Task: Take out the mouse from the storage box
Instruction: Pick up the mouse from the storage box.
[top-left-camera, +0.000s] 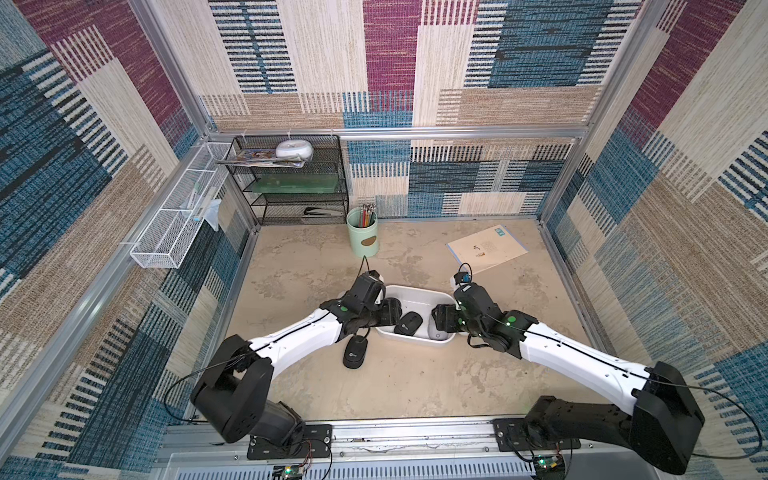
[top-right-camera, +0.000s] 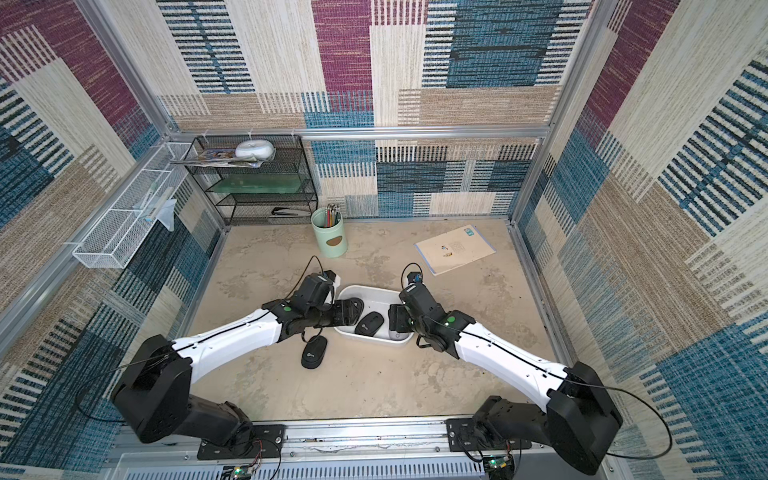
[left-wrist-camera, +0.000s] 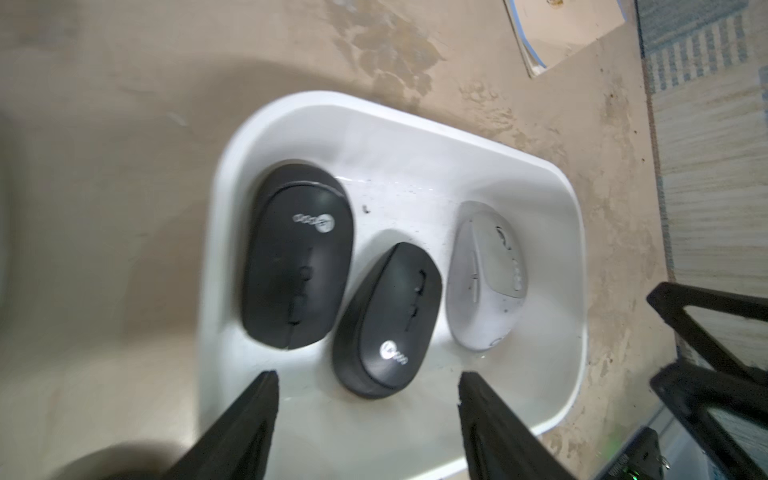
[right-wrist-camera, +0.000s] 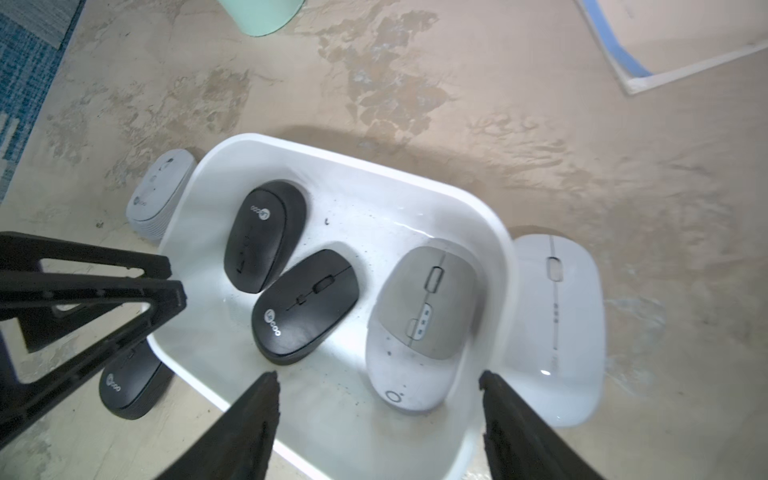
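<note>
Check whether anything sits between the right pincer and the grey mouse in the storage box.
Nothing visible does. In the right wrist view the right pincer hangs open over the storage box, the grey mouse lying uncovered just ahead of it. The nearest black mouse lies beside, not on it.

- On the end black mouse (right-wrist-camera: 266, 235) in the storage box (right-wrist-camera: 395, 195): a white "Lecoo" logo.
- On the middle black mouse (right-wrist-camera: 305, 305): the same "Lecoo" logo.
- On the outside black mouse (right-wrist-camera: 124, 386), lying on the table: only "coo" shows.
- On the white mouse (right-wrist-camera: 160, 191) beside the box: a grey "coo".
- On the paper sheet (top-left-camera: 486, 247): print too small to read.
</note>
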